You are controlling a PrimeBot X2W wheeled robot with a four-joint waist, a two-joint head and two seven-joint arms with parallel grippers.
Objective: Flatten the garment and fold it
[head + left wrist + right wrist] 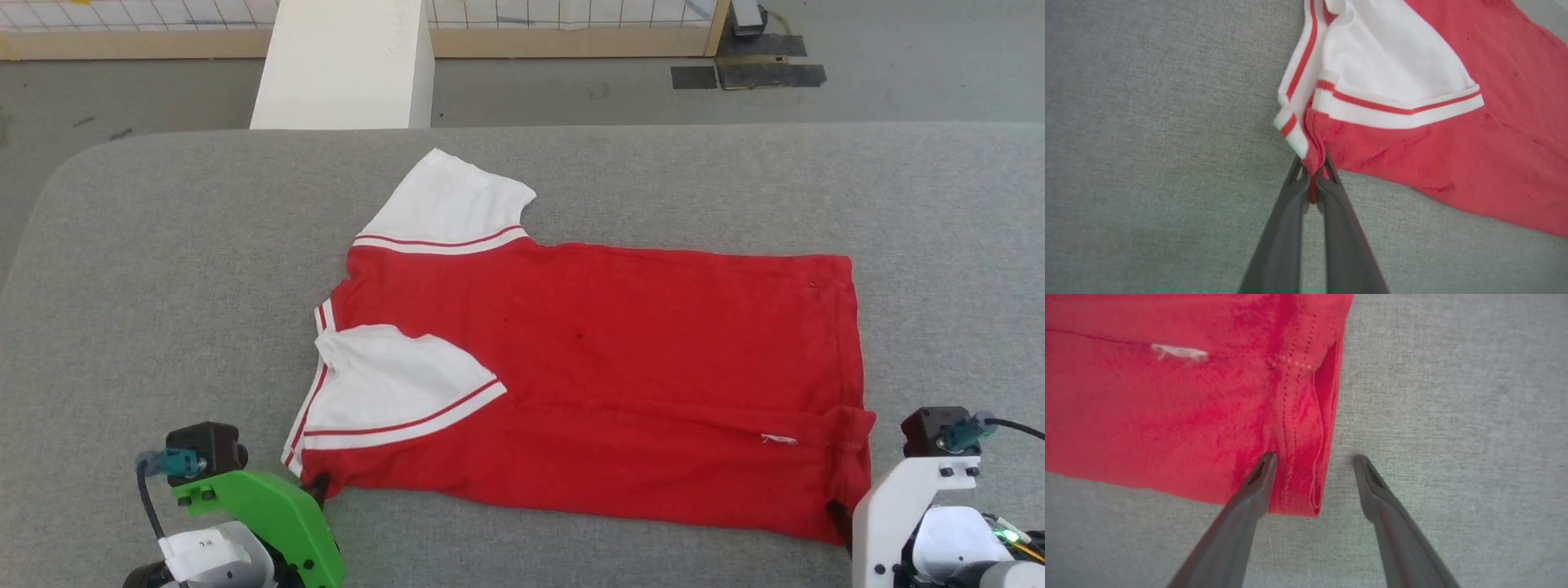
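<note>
Across the grey padded surface [163,286] lies the garment [637,343], spread wide and mostly smooth, collar end toward the robot's left and hem toward its right. Its near long edge is turned over onto the body with the near sleeve [392,384] on top. The far sleeve [449,200] sticks out unfolded, so I judge one fold made and the rest pending. The left pincer [1312,171] is clamped on the near shoulder corner. The right pincer [1314,457] stands wide, straddling the near hem corner and gripping nothing.
</note>
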